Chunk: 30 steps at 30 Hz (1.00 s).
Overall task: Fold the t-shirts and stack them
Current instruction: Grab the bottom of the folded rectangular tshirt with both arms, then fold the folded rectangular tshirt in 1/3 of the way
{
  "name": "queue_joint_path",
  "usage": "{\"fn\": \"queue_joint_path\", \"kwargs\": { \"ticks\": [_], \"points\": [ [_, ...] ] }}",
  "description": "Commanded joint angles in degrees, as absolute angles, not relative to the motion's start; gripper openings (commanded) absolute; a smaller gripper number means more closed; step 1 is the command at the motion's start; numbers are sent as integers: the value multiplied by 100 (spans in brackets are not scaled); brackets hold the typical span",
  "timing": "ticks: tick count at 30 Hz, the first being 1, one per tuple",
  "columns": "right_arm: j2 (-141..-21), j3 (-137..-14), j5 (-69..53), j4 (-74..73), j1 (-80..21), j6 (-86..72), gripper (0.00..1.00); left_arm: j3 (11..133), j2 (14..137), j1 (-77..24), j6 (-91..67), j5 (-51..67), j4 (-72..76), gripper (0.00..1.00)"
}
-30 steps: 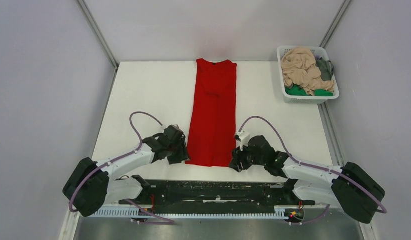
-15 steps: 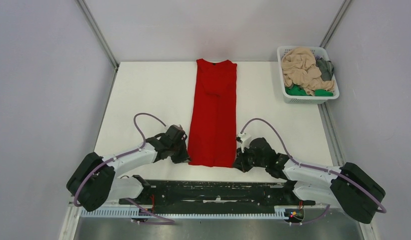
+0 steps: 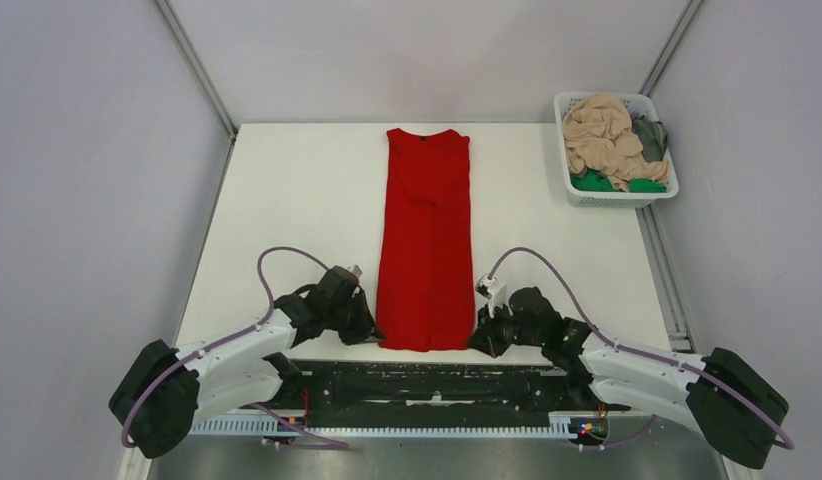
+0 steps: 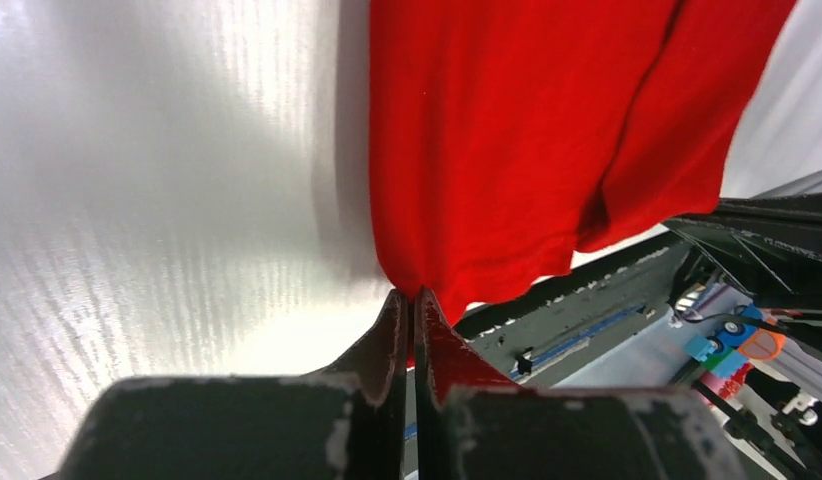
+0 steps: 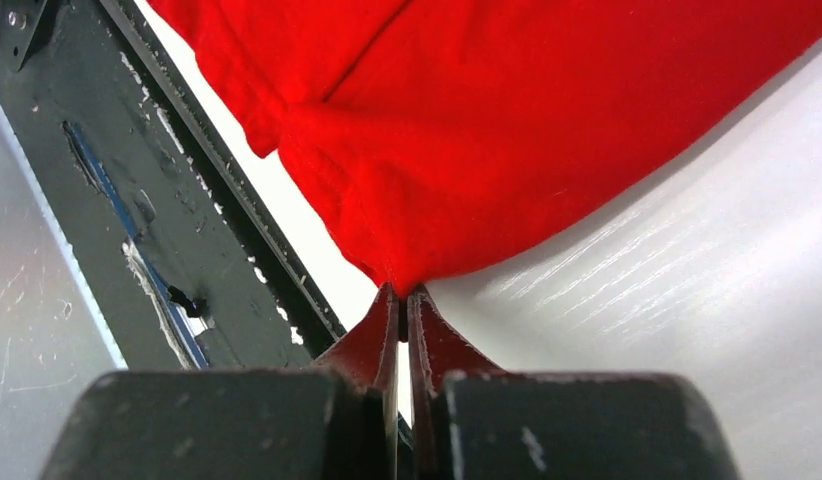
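While the white basket (image 3: 615, 195) stands at the far right corner of the surface (image 3: 287, 200), well apart from both arms, I see in it a peach-beige shirt (image 3: 602, 135), a dark grey shirt (image 3: 651, 135) and a green shirt (image 3: 592, 183). The red t-shirt (image 3: 427, 240) lies in the middle as a long narrow strip, collar far, hem at the near edge. My left gripper (image 4: 408, 300) is pressed together on the left hem corner, my right gripper (image 5: 402, 295) likewise on the right corner.
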<state>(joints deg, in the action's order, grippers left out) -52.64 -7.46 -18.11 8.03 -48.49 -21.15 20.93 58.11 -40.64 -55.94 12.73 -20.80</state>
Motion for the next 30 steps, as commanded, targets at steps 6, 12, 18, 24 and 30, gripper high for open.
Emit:
{"fn": "queue_joint_path", "kwargs": {
  "ticks": [6,12,18,24,30],
  "points": [
    [-5601,-1742,-617,854,-4861,-1752,0,3308,6538,-4083,-5178,916,-1867,2],
    [-6143,-2448,-157,889,-4552,-1505,0,4123,7301,-3700,-4865,619,-1366,2],
    [-6945,-3009,-99,1282,-3874,-1599,0,4880,8079,-2989,-4576,592,-1213,2],
    [-7729,-3596,-316,1574,-3161,-1634,0,5588,8930,-2366,-4357,799,-970,2],
    [-8486,-4309,-597,1596,-2834,-1512,0,6250,9524,-2087,-4181,921,-905,2]
  ]
}}
